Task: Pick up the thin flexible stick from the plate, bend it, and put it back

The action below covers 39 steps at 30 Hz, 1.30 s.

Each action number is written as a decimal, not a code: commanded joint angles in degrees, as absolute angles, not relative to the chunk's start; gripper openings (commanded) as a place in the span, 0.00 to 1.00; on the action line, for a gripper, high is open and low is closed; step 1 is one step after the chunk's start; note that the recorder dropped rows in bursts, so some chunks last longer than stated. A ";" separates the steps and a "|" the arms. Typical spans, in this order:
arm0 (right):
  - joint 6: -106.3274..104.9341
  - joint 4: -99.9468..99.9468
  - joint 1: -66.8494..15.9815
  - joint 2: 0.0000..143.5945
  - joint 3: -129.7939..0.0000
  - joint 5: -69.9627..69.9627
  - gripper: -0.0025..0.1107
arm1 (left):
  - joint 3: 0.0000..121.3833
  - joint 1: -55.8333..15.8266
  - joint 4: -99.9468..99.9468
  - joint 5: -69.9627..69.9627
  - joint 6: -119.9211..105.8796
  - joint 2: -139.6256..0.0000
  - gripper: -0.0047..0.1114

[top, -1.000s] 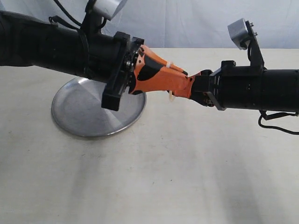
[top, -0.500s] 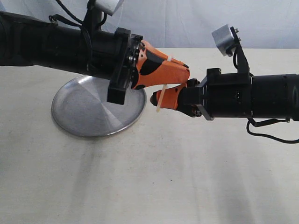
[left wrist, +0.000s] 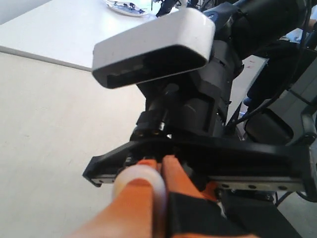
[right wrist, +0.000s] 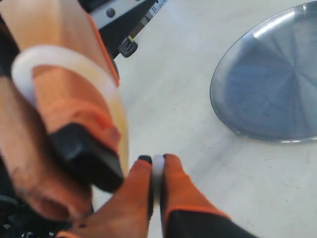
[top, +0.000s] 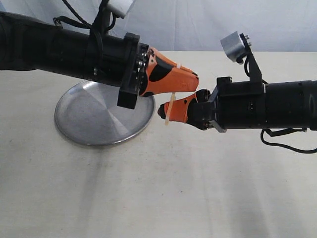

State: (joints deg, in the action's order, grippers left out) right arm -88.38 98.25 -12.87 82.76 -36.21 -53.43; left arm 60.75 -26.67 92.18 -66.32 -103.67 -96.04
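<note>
Stick [top: 171, 106] is up in the air between the two grippers and does not lie on the plate [top: 89, 121].

The table [top: 173, 188] is pale and fills the lower part of the exterior view. The left arm [top: 54, 47], black, enters from 9 o'clock. The right arm [top: 277, 106], also black, enters from 3 o'clock. They meet a little toward 12 o'clock from the middle of the view. The plate is round and silver and rests on the table at about 9 o'clock from the middle. The left arm hides part of its far rim.

The left gripper [top: 196, 83] is orange and points toward 3 o'clock. Its fingers [left wrist: 133, 198] are pressed narrow with the pale stick between them. The right gripper [top: 161, 110] points toward 9 o'clock, just under the left one. Its fingers [right wrist: 133, 188] are also narrow, and they pinch a pale strip [right wrist: 157, 171] of the stick.

The stick is thin and cream coloured and stands nearly upright. One end shows over the left gripper at 12 o'clock, and the other end hangs under the right gripper at about 6 o'clock. It is just beside the plate rim, on the 3 o'clock side, and well above the table. In the right wrist view the plate [right wrist: 277, 79] lies apart from the fingers.
</note>
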 commanded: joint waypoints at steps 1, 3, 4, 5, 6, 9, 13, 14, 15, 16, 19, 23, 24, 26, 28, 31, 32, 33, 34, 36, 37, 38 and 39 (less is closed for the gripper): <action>-91.43 94.31 -13.77 82.54 -35.78 -59.11 0.01 | 61.25 -26.19 94.24 -60.84 -102.29 -95.74 0.04; -92.07 94.31 -13.77 82.54 -35.78 -59.57 0.01 | 61.25 -26.19 93.70 -59.86 -100.77 -95.74 0.04; -92.85 94.31 -13.77 82.54 -35.78 -59.97 0.01 | 61.25 -26.19 93.55 -59.22 -100.35 -95.74 0.04; -93.46 94.31 -13.77 82.54 -35.78 -60.26 0.01 | 61.25 -26.19 93.29 -58.29 -99.50 -95.74 0.04; -93.63 94.31 -13.77 82.54 -35.78 -60.39 0.01 | 61.25 -26.19 93.05 -57.33 -98.70 -95.74 0.04; -94.48 94.31 -13.77 82.54 -35.78 -61.10 0.01 | 61.25 -26.19 92.05 -55.68 -97.57 -95.74 0.04; -94.48 94.31 -13.77 82.54 -35.78 -61.27 0.01 | 61.25 -26.19 91.35 -55.65 -97.43 -95.74 0.04; -94.59 94.31 -13.77 82.54 -35.78 -61.54 0.01 | 61.25 -26.19 91.14 -55.53 -97.44 -95.74 0.04; -95.10 94.31 -13.77 82.54 -35.78 -62.10 0.01 | 61.25 -26.19 90.99 -55.39 -97.44 -95.74 0.04; -95.86 94.42 -13.77 82.54 -35.78 -63.37 0.01 | 61.25 -26.19 90.69 -55.27 -97.36 -95.74 0.04; -96.82 94.80 -13.77 82.54 -35.78 -65.57 0.01 | 61.25 -26.19 90.31 -54.77 -97.00 -95.74 0.04; -96.94 95.05 -13.77 82.54 -35.78 -65.69 0.01 | 61.25 -26.19 90.31 -52.71 -95.98 -95.74 0.04; -96.94 95.05 -13.77 82.54 -35.78 -65.83 0.01 | 61.15 -26.19 90.44 -52.35 -95.98 -95.74 0.04; -96.94 95.08 -13.77 82.54 -35.78 -66.23 0.01 | 61.14 -26.19 90.30 -51.43 -95.63 -95.74 0.04; -97.07 95.08 -13.77 82.54 -35.78 -66.61 0.01 | 61.14 -26.19 90.30 -49.92 -94.22 -95.74 0.04; -97.78 95.82 -13.77 82.54 -35.78 -68.36 0.01 | 61.14 -26.19 89.31 -47.15 -91.24 -95.74 0.04; -98.12 95.91 -13.77 82.54 -35.78 -68.63 0.01 | 61.14 -26.19 89.31 -46.85 -91.18 -95.74 0.04; -98.09 96.08 -13.77 82.54 -35.78 -68.91 0.01 | 61.14 -26.19 89.31 -46.74 -90.88 -95.74 0.04; -98.09 96.08 -13.77 82.54 -35.78 -68.91 0.01 | 61.14 -26.19 89.22 -46.62 -90.12 -95.74 0.04; -98.53 96.06 -13.77 82.54 -35.78 -69.96 0.01 | 61.14 -26.19 89.07 -46.13 -89.75 -95.85 0.04; -99.05 96.20 -13.77 82.54 -35.78 -69.96 0.01 | 61.14 -26.19 89.07 -46.13 -89.46 -96.16 0.04; -99.04 96.20 -13.77 82.54 -35.78 -69.96 0.01 | 61.14 -26.19 89.07 -46.13 -88.99 -96.36 0.04; -99.04 96.20 -13.77 82.54 -35.78 -69.96 0.01 | 61.14 -26.19 89.07 -46.13 -88.57 -97.01 0.04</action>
